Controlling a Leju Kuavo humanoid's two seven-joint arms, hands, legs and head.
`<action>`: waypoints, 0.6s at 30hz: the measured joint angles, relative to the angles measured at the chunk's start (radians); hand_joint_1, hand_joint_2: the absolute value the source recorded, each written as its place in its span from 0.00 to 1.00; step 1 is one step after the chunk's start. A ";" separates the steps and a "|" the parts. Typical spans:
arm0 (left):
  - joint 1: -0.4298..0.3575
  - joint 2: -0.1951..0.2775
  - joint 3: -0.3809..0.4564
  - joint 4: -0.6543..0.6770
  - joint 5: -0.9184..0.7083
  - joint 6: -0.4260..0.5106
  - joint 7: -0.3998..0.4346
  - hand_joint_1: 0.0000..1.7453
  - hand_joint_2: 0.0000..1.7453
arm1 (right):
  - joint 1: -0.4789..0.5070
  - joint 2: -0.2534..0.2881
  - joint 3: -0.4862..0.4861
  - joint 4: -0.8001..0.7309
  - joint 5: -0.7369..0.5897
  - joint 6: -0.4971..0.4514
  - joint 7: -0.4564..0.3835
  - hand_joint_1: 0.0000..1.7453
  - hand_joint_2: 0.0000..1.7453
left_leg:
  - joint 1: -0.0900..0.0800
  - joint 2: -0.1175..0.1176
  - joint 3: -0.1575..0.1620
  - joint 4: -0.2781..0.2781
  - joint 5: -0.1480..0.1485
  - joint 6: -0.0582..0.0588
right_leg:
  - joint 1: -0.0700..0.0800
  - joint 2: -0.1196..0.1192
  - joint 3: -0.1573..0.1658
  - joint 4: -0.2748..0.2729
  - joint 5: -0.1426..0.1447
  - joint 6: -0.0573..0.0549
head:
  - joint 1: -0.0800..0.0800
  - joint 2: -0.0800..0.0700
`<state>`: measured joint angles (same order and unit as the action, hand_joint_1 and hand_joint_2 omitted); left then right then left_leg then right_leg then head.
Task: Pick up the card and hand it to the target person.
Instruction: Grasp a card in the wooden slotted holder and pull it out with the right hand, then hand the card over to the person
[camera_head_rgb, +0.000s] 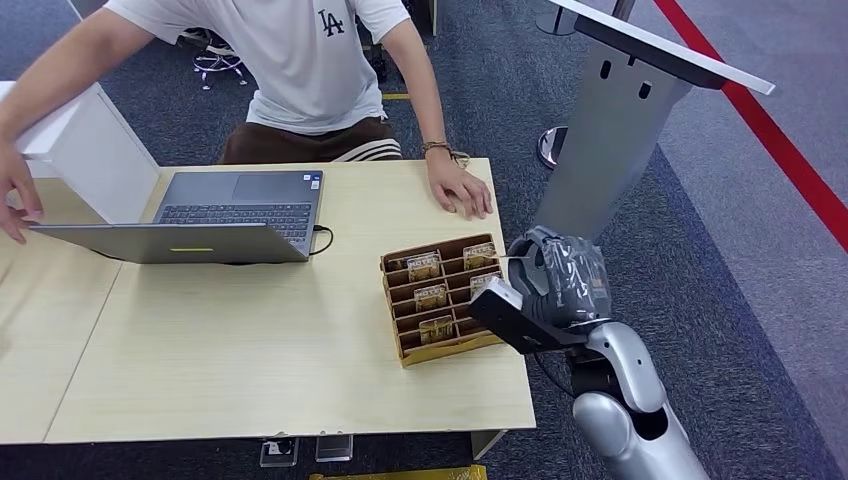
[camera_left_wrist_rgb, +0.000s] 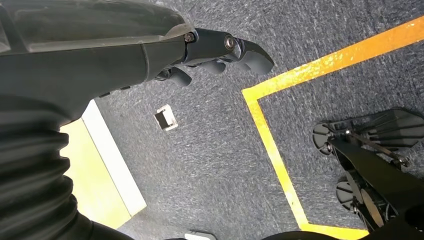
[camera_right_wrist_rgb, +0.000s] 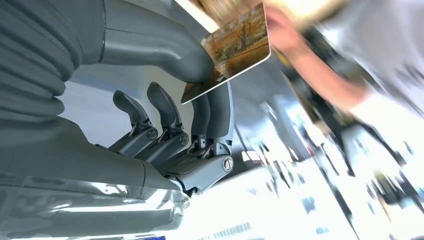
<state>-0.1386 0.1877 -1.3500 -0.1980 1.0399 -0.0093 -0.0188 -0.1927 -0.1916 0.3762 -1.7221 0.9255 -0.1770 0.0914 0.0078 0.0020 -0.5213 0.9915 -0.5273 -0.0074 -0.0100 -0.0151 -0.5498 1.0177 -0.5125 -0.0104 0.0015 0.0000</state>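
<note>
Card: a picture card (camera_right_wrist_rgb: 239, 44) is seen in the right wrist view, pinched between the thick grey thumb (camera_right_wrist_rgb: 165, 52) and 2 of the darker fingers (camera_right_wrist_rgb: 216, 112); most of its printed face stands clear of the grip.
Right hand: in the head view the right hand (camera_head_rgb: 558, 282) is seen at about 4 o'clock from the table's middle, just off the table's edge and beside the card box; the card itself cannot be made out there.
Right fingers: grasping the card — the other fingers are seen curled, apart from it.
Right arm: the silver arm (camera_head_rgb: 630, 400) is seen rising from 5 o'clock of the head view, the wrist turned towards the table.
Left hand: the left hand (camera_left_wrist_rgb: 220, 52) is shown in the left wrist view hanging over grey carpet (camera_left_wrist_rgb: 210, 150) with yellow floor tape (camera_left_wrist_rgb: 272, 145); the fingers are stretched out and nothing is held.
Card box: a brown cardboard box (camera_head_rgb: 440, 296) with rows of slots is seen on the table, several slots holding more cards.
Table: a pale wooden table (camera_head_rgb: 250, 370) is shown, with an open laptop (camera_head_rgb: 215, 215) at 10 o'clock from the box.
Person: a person in a white T-shirt (camera_head_rgb: 300, 55) is seated at 12 o'clock, one hand (camera_head_rgb: 460, 190) laid flat on the table at 12 o'clock from the box — blurred in the right wrist view beyond the card.
</note>
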 joint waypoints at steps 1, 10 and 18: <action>0.000 0.000 0.000 0.000 0.000 0.000 -0.001 0.00 1.00 | 0.003 -0.002 -0.009 -0.034 -0.006 -0.019 -0.013 0.86 1.00 | 0.000 0.000 0.000 0.000 0.000 0.000 | 0.000 0.000 0.000 0.000 0.000 0.000 | 0.000 0.000; 0.000 0.000 0.000 0.000 0.000 -0.002 -0.002 0.00 1.00 | 0.017 -0.009 -0.034 -0.190 -0.026 -0.087 -0.056 0.86 1.00 | 0.000 0.001 0.000 0.000 0.000 0.000 | 0.000 0.000 0.000 0.000 0.000 0.000 | 0.000 0.000; 0.000 0.002 0.001 0.000 0.014 -0.020 -0.002 0.00 1.00 | 0.020 -0.010 -0.033 -0.209 -0.040 -0.098 -0.055 0.86 1.00 | 0.000 0.000 0.000 0.000 0.000 0.000 | 0.000 0.000 0.000 0.000 0.000 0.000 | 0.000 0.000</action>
<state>-0.1389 0.1892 -1.3495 -0.1980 1.0540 -0.0298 -0.0206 -0.1726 -0.2020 0.3429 -1.9315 0.8857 -0.2747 0.0365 0.0078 0.0025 -0.5214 0.9915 -0.5273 -0.0074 -0.0100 -0.0150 -0.5495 1.0178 -0.5124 -0.0104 0.0012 0.0000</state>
